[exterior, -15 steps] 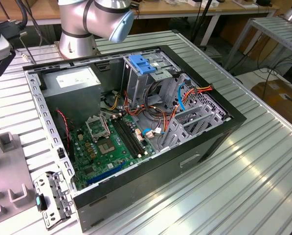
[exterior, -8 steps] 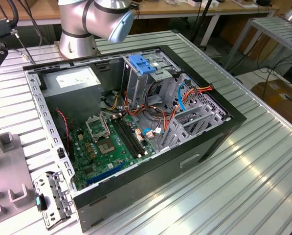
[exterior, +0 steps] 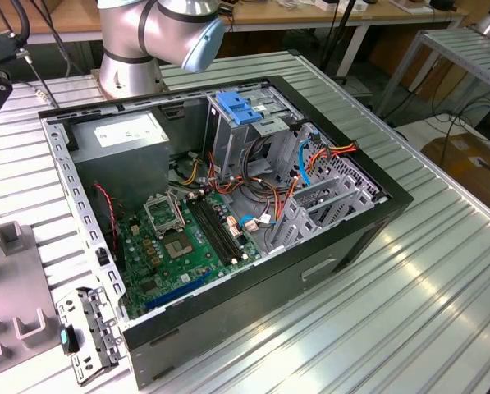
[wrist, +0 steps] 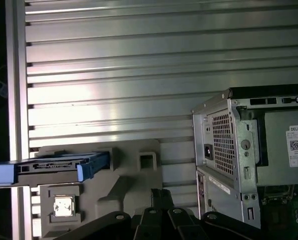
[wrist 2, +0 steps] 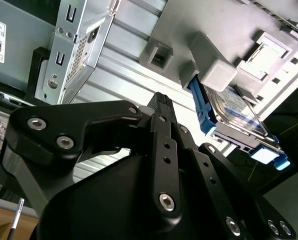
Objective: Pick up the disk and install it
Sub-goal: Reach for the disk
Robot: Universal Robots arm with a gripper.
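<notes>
The disk (wrist: 54, 166) stands on edge in a grey holder (wrist: 139, 175) on the ribbed metal table, its connector side and blue side rails showing. In the second wrist view the disk (wrist 2: 238, 107) sits in the holder (wrist 2: 188, 30) with a blue rail along its side. My gripper (wrist 2: 161, 97) hangs above the table between the holder and the computer case, apart from the disk. Its black fingers meet at the tips with nothing between them. In the first wrist view the gripper (wrist: 160, 192) is beside the holder's edge.
The open computer case (exterior: 228, 205) lies on the table, with the motherboard, cables and a metal drive cage topped by a blue latch (exterior: 245, 107). A grey box with a white sticker (exterior: 117, 135) fills its back corner. The case's perforated corner (wrist: 228, 150) is close to my gripper.
</notes>
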